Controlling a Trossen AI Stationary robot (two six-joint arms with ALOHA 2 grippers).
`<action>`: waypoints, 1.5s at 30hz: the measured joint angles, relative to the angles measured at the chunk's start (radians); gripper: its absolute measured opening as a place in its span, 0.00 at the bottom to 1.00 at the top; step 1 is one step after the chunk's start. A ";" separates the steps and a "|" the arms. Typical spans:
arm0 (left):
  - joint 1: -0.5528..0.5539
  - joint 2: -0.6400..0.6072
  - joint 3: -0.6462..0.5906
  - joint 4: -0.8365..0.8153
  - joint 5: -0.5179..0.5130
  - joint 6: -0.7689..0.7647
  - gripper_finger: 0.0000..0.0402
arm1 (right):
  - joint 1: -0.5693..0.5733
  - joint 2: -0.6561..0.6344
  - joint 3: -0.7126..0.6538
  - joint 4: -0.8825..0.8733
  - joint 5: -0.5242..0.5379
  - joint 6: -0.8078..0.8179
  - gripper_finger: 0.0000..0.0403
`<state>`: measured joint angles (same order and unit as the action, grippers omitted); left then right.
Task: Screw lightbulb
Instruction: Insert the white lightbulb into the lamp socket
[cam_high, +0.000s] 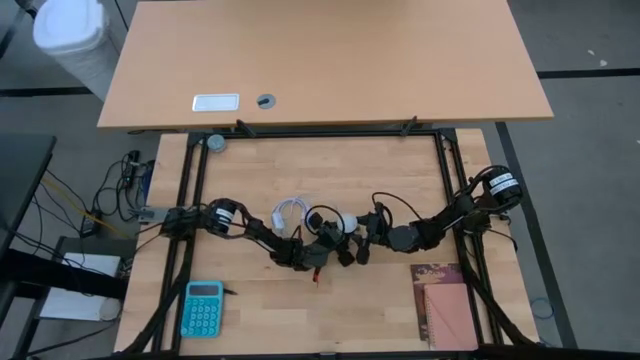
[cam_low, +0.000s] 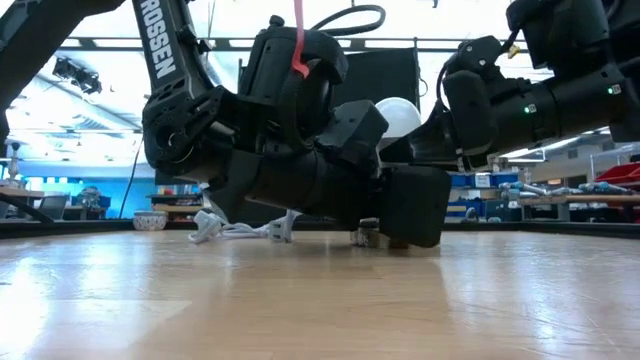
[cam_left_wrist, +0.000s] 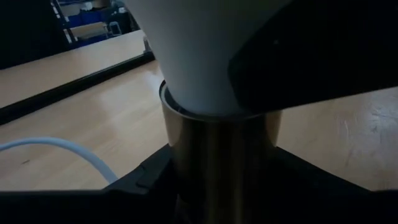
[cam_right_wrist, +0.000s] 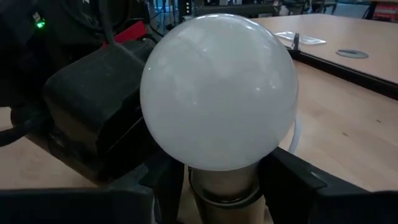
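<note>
Pale wood planks make up the worktop (cam_high: 330, 310), framed by a dark rail, with a larger tan desk (cam_high: 330, 60) beyond it. Near the middle of the worktop stands the lightbulb (cam_right_wrist: 217, 93), its white globe upright and its narrow neck sunk into a brass-coloured socket (cam_left_wrist: 217, 162). In the right wrist view the globe fills about a quarter of the picture, and below it the metal collar shows between two dark fingers (cam_right_wrist: 298, 180), one on each side of the socket.

The right gripper (cam_high: 362, 243) reaches in from the right at the bulb; its fingers stand partly spread, either side of the collar, and whether they press on it cannot be told. The left gripper (cam_high: 322, 252) comes in low from the left, its fingers (cam_left_wrist: 143, 180) set against the socket body just under the bulb's neck, partly spread around it and seeming to pinch it.

A coiled white cable (cam_high: 290, 213) lies just behind the two grippers. Well apart, near the front left corner, lies a turquoise calculator (cam_high: 203, 308); near the front right lies a reddish notebook (cam_high: 447, 305).
</note>
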<state>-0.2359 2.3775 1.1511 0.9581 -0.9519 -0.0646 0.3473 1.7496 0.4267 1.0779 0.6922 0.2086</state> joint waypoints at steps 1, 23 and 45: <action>-0.001 0.000 0.000 -0.001 -0.002 -0.004 0.49 | -0.001 0.000 0.000 0.000 0.000 0.000 0.46; 0.035 -0.003 -0.037 0.014 0.285 -0.100 0.49 | -0.001 -0.058 -0.068 -0.037 -0.072 0.009 0.89; 0.131 -0.004 -0.127 0.210 1.059 0.009 0.49 | -0.032 -0.059 -0.154 0.026 -0.317 -0.049 0.79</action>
<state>-0.1050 2.3734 1.0237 1.1684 0.1070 -0.0556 0.3150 1.6905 0.2726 1.1041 0.3752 0.1591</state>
